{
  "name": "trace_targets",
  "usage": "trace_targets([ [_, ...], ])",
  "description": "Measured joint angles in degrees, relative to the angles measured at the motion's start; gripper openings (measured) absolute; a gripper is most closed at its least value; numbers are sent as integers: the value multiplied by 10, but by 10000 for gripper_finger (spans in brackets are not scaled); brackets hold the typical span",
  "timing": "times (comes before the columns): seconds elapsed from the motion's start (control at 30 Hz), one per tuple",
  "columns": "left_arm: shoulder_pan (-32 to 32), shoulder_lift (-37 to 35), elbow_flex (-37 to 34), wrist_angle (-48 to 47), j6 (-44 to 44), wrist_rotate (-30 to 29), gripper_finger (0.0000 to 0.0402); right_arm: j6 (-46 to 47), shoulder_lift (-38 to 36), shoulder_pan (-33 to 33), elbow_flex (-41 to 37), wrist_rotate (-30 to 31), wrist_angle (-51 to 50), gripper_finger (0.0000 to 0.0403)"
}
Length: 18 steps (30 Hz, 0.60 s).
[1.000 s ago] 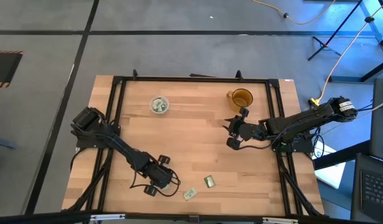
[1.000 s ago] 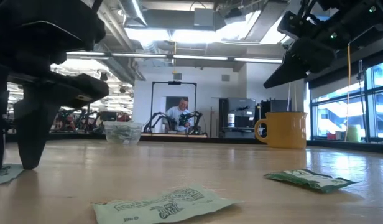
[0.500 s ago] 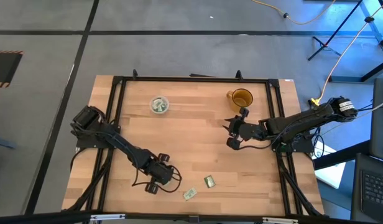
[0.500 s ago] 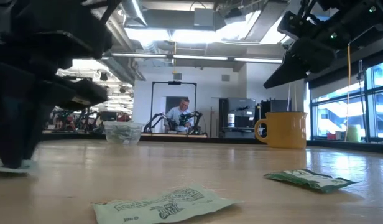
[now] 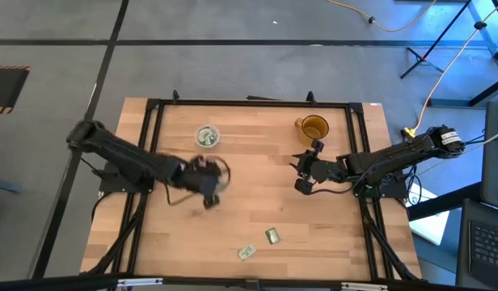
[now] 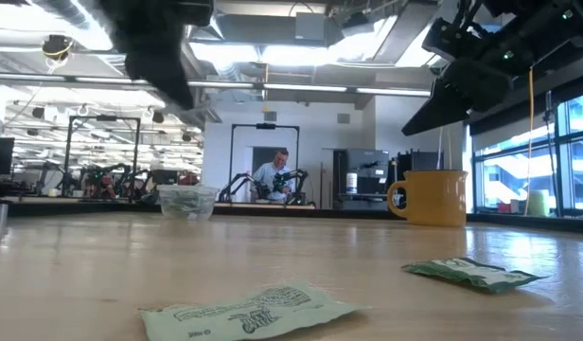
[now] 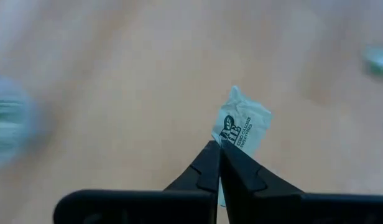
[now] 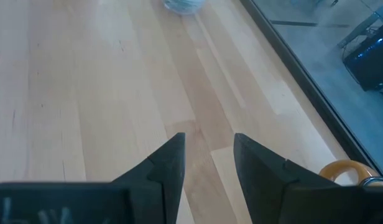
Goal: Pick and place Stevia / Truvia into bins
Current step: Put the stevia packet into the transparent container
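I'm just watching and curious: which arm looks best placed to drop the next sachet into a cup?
The left gripper: it is shut on a sachet, near the clear cup. The right gripper is open, empty.

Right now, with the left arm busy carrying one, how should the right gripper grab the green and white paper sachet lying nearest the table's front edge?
The green and white paper sachet lies flat on the wooden table, edges slightly curled in the low view. Probably best to come straight down from above and pinch across its short width, catching a raised edge. The open right gripper waits near the amber mug.
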Motion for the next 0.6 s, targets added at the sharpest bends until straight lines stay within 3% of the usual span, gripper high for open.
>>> trace_targets([
  [0.1,60,-39,0,-40,-3,-70,3,0,0,0,0,0,0,140],
  [0.23,163,-51,0,-60,53,-79,3,0,0,0,0,0,-2,140],
  [0.47,336,-28,-16,-49,150,7,3,1,0,0,0,0,-3,140],
  [0.6,396,-25,-44,-35,172,15,3,2,0,0,0,-20,-7,140],
])
